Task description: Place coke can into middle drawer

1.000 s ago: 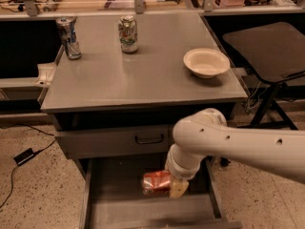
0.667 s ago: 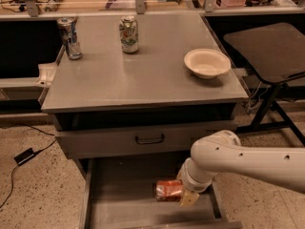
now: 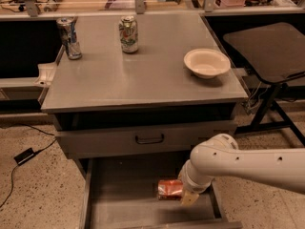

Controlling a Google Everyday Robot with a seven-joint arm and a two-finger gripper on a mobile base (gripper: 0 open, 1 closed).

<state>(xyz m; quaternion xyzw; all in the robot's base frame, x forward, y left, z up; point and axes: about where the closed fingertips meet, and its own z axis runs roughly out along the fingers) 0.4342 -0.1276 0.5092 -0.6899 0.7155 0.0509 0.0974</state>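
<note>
The grey cabinet fills the middle of the view. The white arm reaches in from the right, down into the open middle drawer, below the closed drawer front. A bowl, a green-and-white can and a blue-silver can stand on top. The gripper, at the drawer's right side, clamps the coke can, which lies sideways low inside the drawer.
</note>
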